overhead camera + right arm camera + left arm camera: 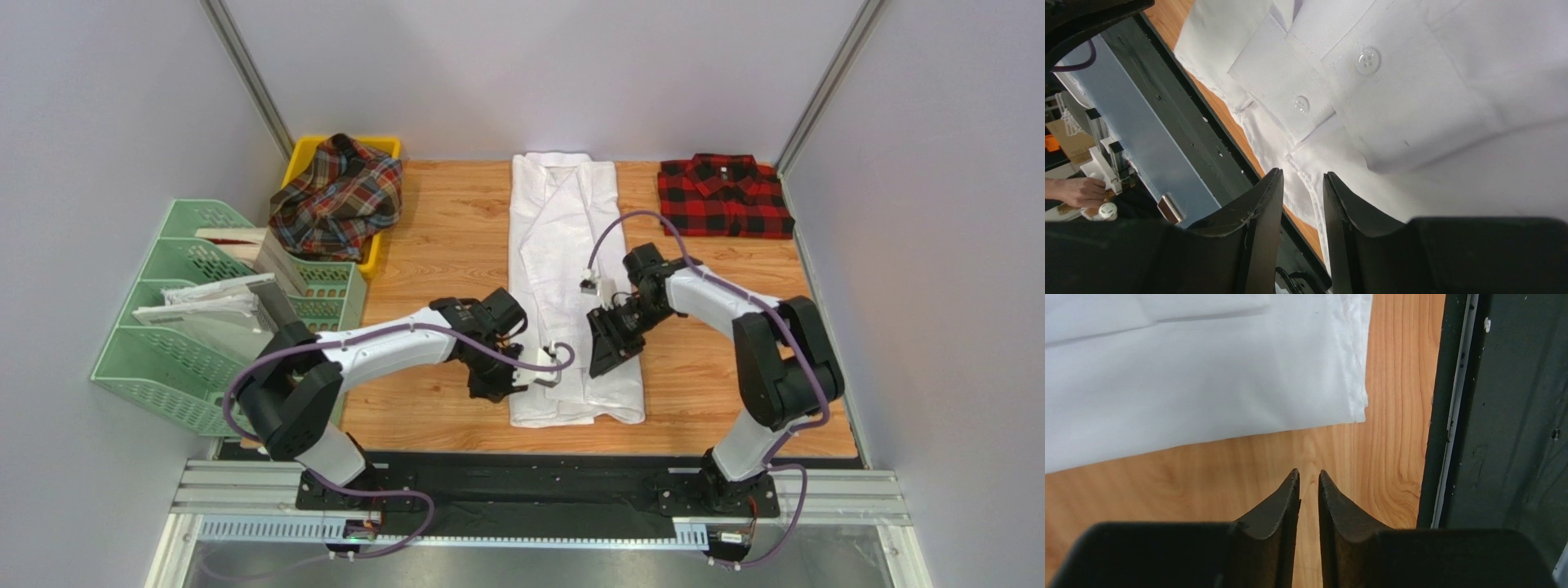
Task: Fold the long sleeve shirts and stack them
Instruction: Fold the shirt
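White shirt [564, 245] is lying lengthwise down mid bench [442, 233], sides folded in to a long strip, collar end at far edge, hem near the arm bases. Red-and-black checked shirt [724, 196] is sitting folded at far-right corner, well apart from the white one. Tartan shirt [337, 196] is sitting bunched in yellow bin [386, 145] at far left, beside green file trays [184, 331]. L pincer [488, 390] is hovering over bare wood just beside the white shirt's near-left corner; in the wrist view, L pincer [1309, 474] is showing tips all but touching, nothing between, shirt corner [1198, 373] just ahead. R pincer [605, 365] is hanging over the shirt's near-right part; in its wrist view, R pincer [1303, 174] is showing a narrow gap, gripping nothing, w/ a buttoned cuff [1290, 79] lying on the cloth below.
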You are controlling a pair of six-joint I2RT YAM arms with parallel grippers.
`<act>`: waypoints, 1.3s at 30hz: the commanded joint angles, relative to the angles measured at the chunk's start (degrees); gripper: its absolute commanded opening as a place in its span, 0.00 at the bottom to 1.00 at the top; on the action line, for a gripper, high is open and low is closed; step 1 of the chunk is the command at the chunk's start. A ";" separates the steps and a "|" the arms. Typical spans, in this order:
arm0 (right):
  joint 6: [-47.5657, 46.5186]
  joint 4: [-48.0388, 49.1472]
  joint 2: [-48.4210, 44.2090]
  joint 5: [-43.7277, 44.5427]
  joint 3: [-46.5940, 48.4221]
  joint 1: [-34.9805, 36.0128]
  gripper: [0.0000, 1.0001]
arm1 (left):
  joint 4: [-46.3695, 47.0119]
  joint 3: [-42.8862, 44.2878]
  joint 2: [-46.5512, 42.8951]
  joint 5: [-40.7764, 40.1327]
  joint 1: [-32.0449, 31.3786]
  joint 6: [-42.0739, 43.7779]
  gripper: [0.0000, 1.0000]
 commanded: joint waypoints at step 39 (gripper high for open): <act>1.48 1.31 16.75 17.77 20.60 -1.24 0.42 | -10.18 28.73 22.91 -0.46 17.59 -8.88 0.37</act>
